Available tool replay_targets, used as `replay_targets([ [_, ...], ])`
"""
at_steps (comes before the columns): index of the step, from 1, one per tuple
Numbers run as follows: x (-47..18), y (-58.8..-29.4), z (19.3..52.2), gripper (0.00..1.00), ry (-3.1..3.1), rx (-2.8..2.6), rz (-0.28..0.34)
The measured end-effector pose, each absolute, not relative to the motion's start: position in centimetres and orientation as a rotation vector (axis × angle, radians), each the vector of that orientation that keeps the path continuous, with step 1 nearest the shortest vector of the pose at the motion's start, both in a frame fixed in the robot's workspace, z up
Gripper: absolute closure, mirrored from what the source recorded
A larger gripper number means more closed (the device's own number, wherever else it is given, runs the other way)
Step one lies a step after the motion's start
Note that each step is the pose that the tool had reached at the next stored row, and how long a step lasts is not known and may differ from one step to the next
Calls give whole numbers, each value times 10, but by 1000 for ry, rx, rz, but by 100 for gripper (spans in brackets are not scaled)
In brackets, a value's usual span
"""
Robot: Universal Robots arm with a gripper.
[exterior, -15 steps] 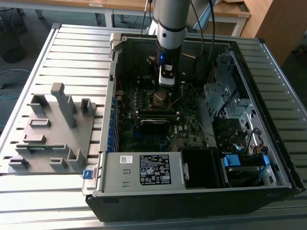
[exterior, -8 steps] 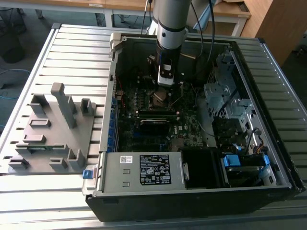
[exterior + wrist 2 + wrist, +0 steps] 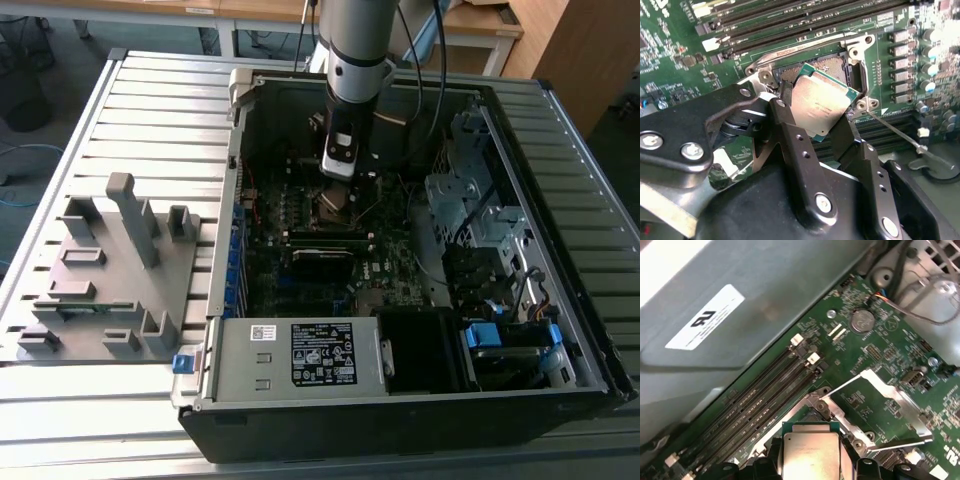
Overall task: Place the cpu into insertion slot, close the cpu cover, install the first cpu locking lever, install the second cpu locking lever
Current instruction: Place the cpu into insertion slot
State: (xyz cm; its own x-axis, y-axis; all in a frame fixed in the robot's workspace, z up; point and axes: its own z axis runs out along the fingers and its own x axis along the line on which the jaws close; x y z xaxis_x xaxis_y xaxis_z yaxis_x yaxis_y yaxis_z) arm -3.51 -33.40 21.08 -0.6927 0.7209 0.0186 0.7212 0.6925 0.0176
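I see the open computer case (image 3: 400,410) lying on a slatted metal table (image 3: 80,420), with a grey plastic fixture (image 3: 110,290) on the exterior view's left. The arm (image 3: 358,50) reaches down into the case, well in from the grey power supply box (image 3: 300,355). On the green main board (image 3: 670,60), the gripper (image 3: 817,112) is clamped on the chip (image 3: 821,102), with one black finger (image 3: 790,135) pressing against each of two opposite edges. The chip is a flat square with a dull silver-grey metal top and a thin green border. Its sides look equal, so I can make out no long axis. In the second wrist view it sits tilted, with its metal face turned up and away from the board. It hangs over the socket (image 3: 840,67), not seated in it. The socket's black bed and silver rim show past the chip's far edge. In the first wrist view, the cover (image 3: 900,401), a thin silver frame, stands swung up just beside the socket. A thin metal lever (image 3: 895,131) angles out from the socket corner. Long black memory slots (image 3: 805,20) run close along the socket's far side. A coin battery (image 3: 862,320) lies well beyond the cover.
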Motion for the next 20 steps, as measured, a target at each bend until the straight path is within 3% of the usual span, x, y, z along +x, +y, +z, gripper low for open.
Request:
replay_targets([
  [20,-35,-334,211,46,-2716,-1565,-39],
])
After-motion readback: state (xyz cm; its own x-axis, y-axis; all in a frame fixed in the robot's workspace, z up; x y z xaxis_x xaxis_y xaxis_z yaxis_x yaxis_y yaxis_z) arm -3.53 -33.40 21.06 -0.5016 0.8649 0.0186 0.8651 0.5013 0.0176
